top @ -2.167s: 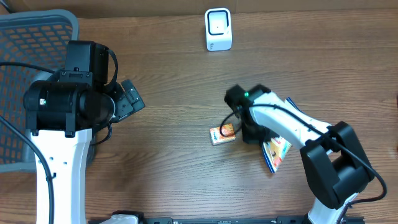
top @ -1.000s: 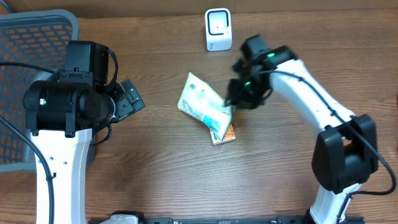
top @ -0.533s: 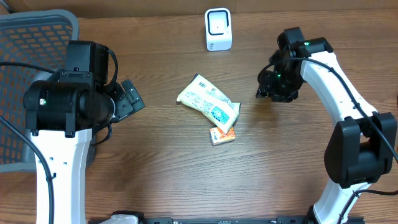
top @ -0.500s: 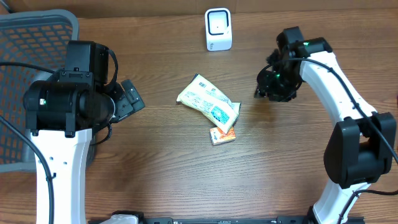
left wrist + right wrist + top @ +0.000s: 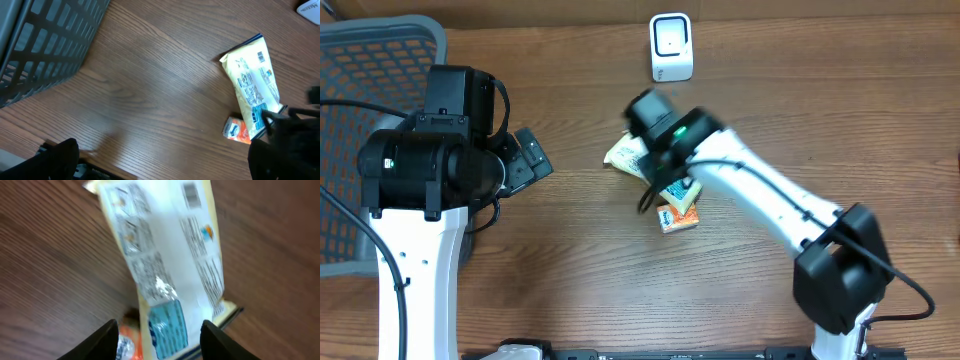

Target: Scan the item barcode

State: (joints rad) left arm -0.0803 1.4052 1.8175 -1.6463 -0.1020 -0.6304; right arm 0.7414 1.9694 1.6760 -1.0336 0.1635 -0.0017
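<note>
Snack packet (image 5: 165, 265) flat on the tabletop (image 5: 570, 280), near the scanner (image 5: 671, 47) on the robot's side, with a small orange box (image 5: 678, 217) touching its end farthest from the scanner (overhead, the right arm covers most of it). Right gripper (image 5: 159, 330) directly over the packet, spread, pinching nothing. Left gripper (image 5: 530, 158) wide open, well left of the scanner.

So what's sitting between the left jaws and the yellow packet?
Nothing. In the overhead view, only bare wooden table separates the left gripper, jaws open, from the yellow packet.
</note>
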